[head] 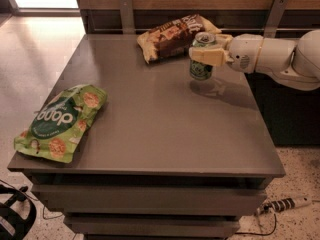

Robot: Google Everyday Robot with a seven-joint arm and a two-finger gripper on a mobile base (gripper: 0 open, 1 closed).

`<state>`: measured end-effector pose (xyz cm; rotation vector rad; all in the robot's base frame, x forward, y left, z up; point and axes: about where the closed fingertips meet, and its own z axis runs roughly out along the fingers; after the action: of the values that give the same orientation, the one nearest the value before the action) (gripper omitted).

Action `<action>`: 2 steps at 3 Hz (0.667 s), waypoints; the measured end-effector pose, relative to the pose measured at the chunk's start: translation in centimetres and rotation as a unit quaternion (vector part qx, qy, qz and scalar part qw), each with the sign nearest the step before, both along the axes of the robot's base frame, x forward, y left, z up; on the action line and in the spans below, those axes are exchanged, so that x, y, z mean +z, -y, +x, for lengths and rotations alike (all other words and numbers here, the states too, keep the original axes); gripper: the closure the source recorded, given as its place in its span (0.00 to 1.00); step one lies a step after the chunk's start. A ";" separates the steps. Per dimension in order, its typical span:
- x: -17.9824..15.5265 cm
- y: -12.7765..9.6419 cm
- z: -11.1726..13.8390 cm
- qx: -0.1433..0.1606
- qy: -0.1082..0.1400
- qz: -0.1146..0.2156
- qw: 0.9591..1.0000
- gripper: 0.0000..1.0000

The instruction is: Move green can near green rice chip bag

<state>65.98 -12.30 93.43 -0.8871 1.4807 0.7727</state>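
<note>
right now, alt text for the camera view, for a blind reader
The robot's claw grips a green can at the far right of a grey table, beside a brown snack bag. A green chip bag lies at the near left edge, well apart.

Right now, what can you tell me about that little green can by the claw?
The green can is small and dark green, with pale lettering and a shiny silver top; it looks like metal. It is held upright at the far right of the table, beside the brown snack bag. The claw, reaching in from the right, is closed around its upper half. Its base hangs just above the table.
</note>
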 end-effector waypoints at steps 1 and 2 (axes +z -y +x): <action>1.4 -2.0 -3.1 0.011 0.004 0.008 1.000 1.00; 1.9 -4.8 -5.6 0.037 0.005 0.011 0.999 1.00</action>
<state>60.36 -7.53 95.37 -0.9320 1.4345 0.8368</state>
